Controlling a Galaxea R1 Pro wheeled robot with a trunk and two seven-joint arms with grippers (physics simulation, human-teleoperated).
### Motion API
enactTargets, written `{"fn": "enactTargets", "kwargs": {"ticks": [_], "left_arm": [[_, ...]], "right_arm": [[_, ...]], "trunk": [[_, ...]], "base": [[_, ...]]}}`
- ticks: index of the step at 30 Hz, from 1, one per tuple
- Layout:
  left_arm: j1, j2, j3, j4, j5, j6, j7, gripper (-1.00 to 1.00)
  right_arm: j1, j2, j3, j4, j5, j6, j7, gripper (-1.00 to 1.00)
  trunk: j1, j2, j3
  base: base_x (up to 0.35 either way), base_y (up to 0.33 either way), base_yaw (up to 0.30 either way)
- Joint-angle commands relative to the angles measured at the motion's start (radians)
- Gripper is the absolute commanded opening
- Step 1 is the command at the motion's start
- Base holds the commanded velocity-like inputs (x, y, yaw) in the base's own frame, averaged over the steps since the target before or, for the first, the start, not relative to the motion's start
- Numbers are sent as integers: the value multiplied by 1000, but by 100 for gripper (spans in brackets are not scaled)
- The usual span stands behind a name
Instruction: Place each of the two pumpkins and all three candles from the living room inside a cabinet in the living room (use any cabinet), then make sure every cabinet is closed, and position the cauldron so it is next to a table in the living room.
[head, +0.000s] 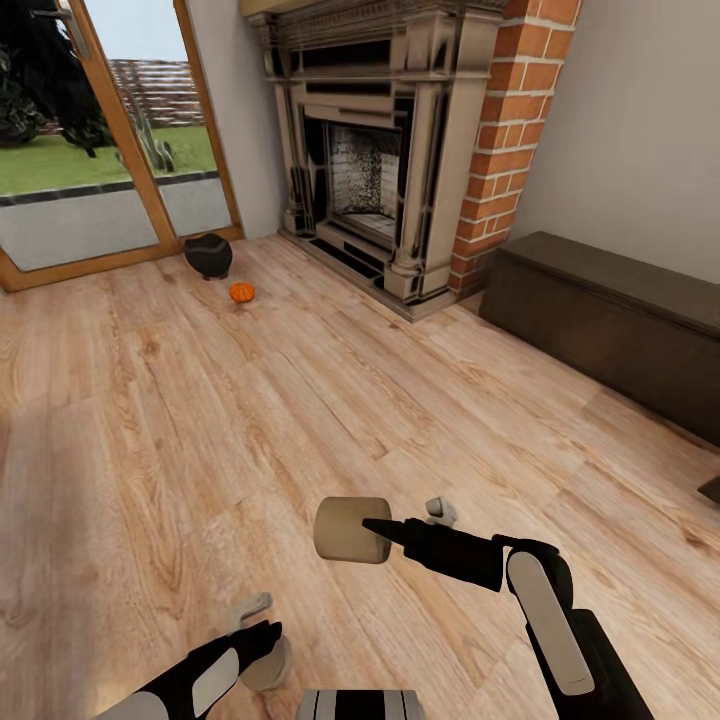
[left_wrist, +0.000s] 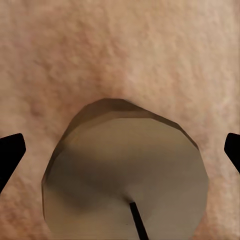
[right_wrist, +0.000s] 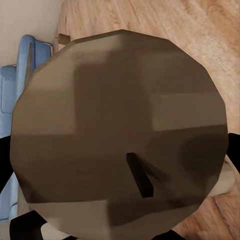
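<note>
My right gripper is shut on a cream candle, held on its side above the wood floor; its wick end takes up most of the right wrist view. Low at the front left, my left gripper is open over another candle. In the left wrist view that candle sits between the two dark fingertips with a gap on each side. A black cauldron and an orange pumpkin rest on the floor by the glass door. The dark cabinet stands shut along the right wall. The table is out of view.
An ornate fireplace with a brick column stands at the back. A glass door fills the back left. Open wood floor stretches between me and the cauldron. A blue sofa edges the right wrist view.
</note>
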Motion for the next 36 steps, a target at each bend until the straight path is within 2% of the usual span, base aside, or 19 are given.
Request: {"fn": "enactTargets", "kwargs": {"ticks": [1, 3, 7, 14, 18, 30, 33, 36], "left_arm": [[0, 1, -8, -3, 7, 4, 8, 100], [0, 1, -8, -3, 8, 5, 7, 100], [0, 0, -9, -3, 9, 5, 6, 100], [0, 0, -8, -3, 9, 5, 5, 100], [0, 0, -8, -3, 9, 5, 6, 100], [0, 0, -8, -3, 9, 5, 5, 100], [0, 0, -8, -3, 8, 5, 5, 100], [0, 0, -8, -3, 9, 5, 6, 100]], "right_arm": [[0, 1, -1, 0, 8, 4, 9, -100], [0, 1, -1, 0, 8, 4, 9, -100], [0, 1, -1, 0, 8, 4, 9, -100], [0, 1, -1, 0, 8, 4, 9, -100], [0, 1, -1, 0, 8, 4, 9, -100], [0, 1, -1, -1, 8, 4, 9, -100], [0, 1, -1, 0, 8, 4, 9, -100], [0, 1, -1, 0, 8, 4, 9, -100]], "trunk": [[0, 0, -1], [0, 0, -1], [2, -1, -16], [2, -1, -16], [3, -2, -32], [3, -2, -32], [5, -3, -43], [5, -3, -43]], "base": [[0, 0, 0], [0, 0, 0], [0, 0, 0], [0, 0, 0], [0, 0, 0], [0, 0, 0], [0, 0, 0], [0, 0, 0]]}}
